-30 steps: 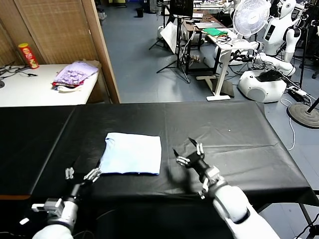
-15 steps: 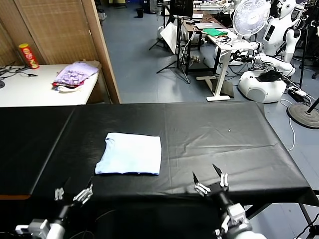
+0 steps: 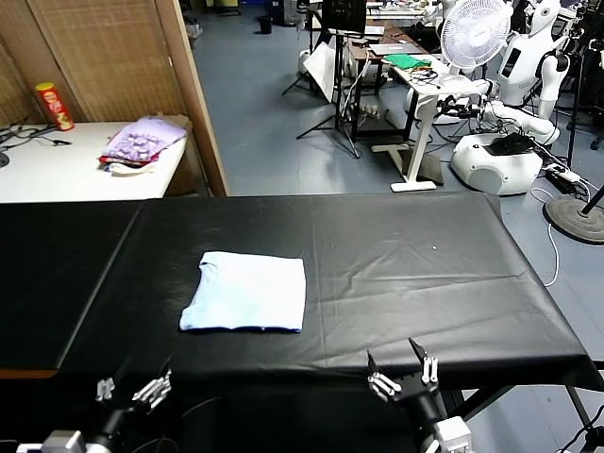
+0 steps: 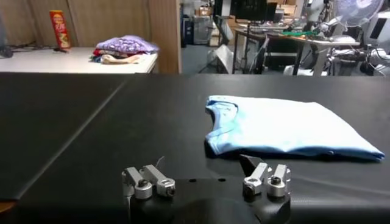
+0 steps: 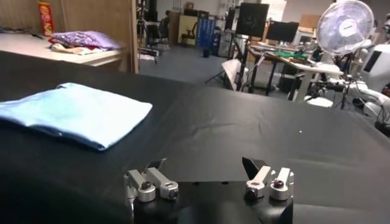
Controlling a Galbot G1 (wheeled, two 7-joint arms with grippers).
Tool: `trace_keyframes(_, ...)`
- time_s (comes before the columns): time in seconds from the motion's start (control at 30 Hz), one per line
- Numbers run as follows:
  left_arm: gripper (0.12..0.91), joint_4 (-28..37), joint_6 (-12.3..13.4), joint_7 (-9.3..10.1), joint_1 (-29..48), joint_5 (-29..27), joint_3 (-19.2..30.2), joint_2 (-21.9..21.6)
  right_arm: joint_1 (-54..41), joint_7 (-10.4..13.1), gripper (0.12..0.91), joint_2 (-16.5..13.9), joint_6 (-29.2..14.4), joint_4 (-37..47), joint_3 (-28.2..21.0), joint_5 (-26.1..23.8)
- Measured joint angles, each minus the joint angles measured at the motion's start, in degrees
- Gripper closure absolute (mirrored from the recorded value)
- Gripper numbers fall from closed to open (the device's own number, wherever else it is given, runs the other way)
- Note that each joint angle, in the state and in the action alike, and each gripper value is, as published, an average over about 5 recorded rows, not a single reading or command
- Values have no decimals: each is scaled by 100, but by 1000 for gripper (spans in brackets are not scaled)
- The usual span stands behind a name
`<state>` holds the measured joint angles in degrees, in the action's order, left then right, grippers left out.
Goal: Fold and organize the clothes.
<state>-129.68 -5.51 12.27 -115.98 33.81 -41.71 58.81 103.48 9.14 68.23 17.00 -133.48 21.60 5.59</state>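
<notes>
The left wrist view shows the collar of the folded T-shirt [image 4: 283, 126], which the head view barely resolves. In the head view the T-shirt [image 3: 247, 292] lies flat left of centre on the black counter [image 3: 425, 274]. The left pincer [image 3: 132, 389] sits at the lower left, the right pincer [image 3: 401, 376] at the lower centre, both low at the counter's near edge, spread wide and holding nothing.

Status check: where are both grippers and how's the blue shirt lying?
Left gripper and right gripper open, empty, at the table's near edge. Light blue T-shirt folded flat on the black table. Nothing in the way.
</notes>
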Motion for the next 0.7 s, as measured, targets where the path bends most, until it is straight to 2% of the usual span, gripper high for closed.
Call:
trace_keyframes(0.2,232,-84,-21,-107,-115,151,-122,-19,32,39,227,29,5,-15,-44,0)
trace_keyframes(0.5,232,-240,-425,-117,-190,244,-316,12,25,174,227,77,31,56,-157,21)
trace_keyframes(0.7,232,-276,-508,-117,-160,271,-362,36,28,180,227,81,33,66,-169,24)
